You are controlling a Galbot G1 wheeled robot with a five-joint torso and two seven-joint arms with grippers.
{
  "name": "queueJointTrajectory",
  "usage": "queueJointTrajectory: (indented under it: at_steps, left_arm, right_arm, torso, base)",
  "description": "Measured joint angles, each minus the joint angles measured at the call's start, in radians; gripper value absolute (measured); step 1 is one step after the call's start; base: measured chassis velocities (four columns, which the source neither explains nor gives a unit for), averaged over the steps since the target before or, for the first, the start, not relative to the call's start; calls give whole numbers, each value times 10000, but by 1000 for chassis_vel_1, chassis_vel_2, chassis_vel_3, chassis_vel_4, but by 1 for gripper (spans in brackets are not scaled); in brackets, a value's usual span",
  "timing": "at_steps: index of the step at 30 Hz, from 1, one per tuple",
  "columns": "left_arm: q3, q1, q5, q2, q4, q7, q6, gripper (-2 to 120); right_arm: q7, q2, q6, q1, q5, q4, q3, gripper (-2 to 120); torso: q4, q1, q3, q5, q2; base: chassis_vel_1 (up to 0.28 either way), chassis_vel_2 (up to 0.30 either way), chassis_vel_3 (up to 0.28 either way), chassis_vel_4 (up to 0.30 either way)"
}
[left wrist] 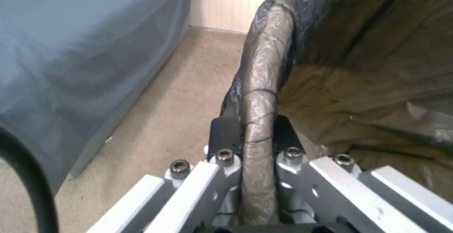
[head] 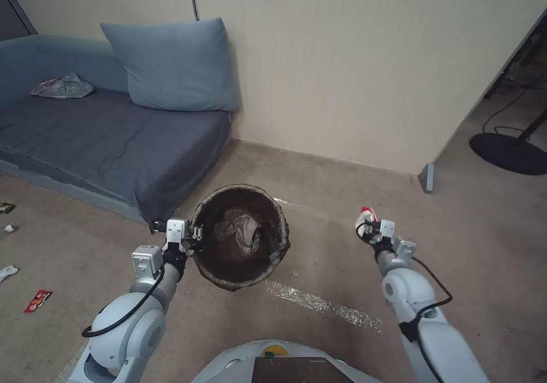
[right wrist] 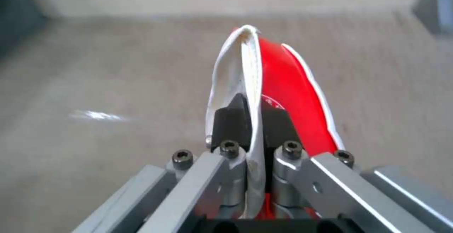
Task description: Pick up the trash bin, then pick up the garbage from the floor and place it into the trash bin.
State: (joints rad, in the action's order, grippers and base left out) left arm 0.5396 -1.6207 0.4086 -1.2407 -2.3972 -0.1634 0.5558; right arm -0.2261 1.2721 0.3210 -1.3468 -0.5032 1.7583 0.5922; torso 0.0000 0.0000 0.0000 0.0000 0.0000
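Note:
The trash bin (head: 242, 236), round and lined with a dark bag, hangs tilted over the carpet in front of me. My left gripper (head: 196, 233) is shut on its near-left rim (left wrist: 258, 119); the bag-wrapped rim runs between the two black pads. Crumpled plastic lies at the bin's bottom. To the right of the bin, my right gripper (head: 364, 223) is shut on a red-white paper carton (right wrist: 278, 84), one piece of the garbage, held above the floor. More garbage lies on the carpet at far left: a red wrapper (head: 37, 300) and white scraps (head: 7, 272).
A blue-grey sofa (head: 102, 143) with a cushion stands at the left against the beige wall; a grey plastic bag (head: 62, 86) lies on it. A black round stand base (head: 507, 152) and cables sit at the right behind a partition corner. A shiny strip (head: 322, 303) marks the carpet.

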Motion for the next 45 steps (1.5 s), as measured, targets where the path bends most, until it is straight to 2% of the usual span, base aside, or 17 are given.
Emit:
queueJointTrajectory:
  at_steps: [1,2,6,7,10,15,18,24,26,27,34,35,42,45]
  left_arm:
    - [-25,-15,0,10,-29,-10,31,2]
    - [-25,-15,0,10,-29,-10,31,2]
    - [-86,-75,-21,34,-136,-97,202,2]
    - [-86,-75,-21,34,-136,-97,202,2]
    - [-127,-127,-84,44,-165,-136,273,2]
    - [-204,-145,-132,60,-180,-216,381,2]
    - [-255,-127,-141,88,-181,-265,490,2]
    - [-287,-71,-141,111,-181,-297,573,2]
    - [-322,-40,-140,104,-179,-329,594,2]
    - [-322,-40,-140,104,-179,-329,594,2]
    - [-382,-3,-140,67,-177,-385,686,2]
    - [-382,-3,-140,67,-177,-385,686,2]
    - [-374,1,-131,66,-188,-397,749,2]
    - [-374,11,-127,69,-189,-398,759,2]
  right_arm:
    - [194,-537,161,-324,-281,1189,63,0]
    - [194,-537,161,-324,-281,1189,63,0]
    - [786,-1854,620,-550,-1054,3591,17,0]
    - [786,-1854,620,-550,-1054,3591,17,0]
    - [1070,-2549,816,-460,-1748,4642,-110,0]
    - [1501,-3037,908,-320,-2353,5376,-166,0]
    - [1951,-3540,976,-4,-3194,5964,-330,0]
    - [2495,-4031,1056,886,-3613,6158,-963,0]
    - [2673,-4290,1113,1691,-3767,6143,-1779,0]
    - [2673,-4290,1113,1691,-3767,6143,-1779,0]
    - [2847,-4711,1256,2956,-3802,6042,-3874,0]
    - [2847,-4711,1256,2956,-3802,6042,-3874,0]
    - [2874,-4945,1378,3465,-3499,5977,-5512,0]
    - [2917,-5022,1417,3562,-3443,5986,-5838,0]
  torso:
    - [-2,0,0,1,0]
    - [-2,0,0,1,0]
    - [0,0,0,-2,0]
    - [0,0,0,-2,0]
    - [2,0,0,0,0]
    - [0,0,0,1,0]
    - [-3,0,0,1,0]
    - [-1,0,0,0,0]
    - [2,0,0,0,0]
    - [2,0,0,0,0]
    - [0,0,1,0,0]
    - [0,0,1,0,0]
    - [0,0,0,0,0]
    - [0,0,0,0,-1]
  base:
    - [0,0,0,0]
    - [0,0,0,0]
    - [0,0,0,0]
    - [0,0,0,0]
    - [0,0,0,0]
    - [0,0,0,0]
    - [0,0,0,0]
    - [0,0,0,0]
    - [0,0,0,0]
    - [0,0,0,0]
    - [0,0,0,0]
    - [0,0,0,0]
    - [0,0,0,0]
    - [0,0,0,0]
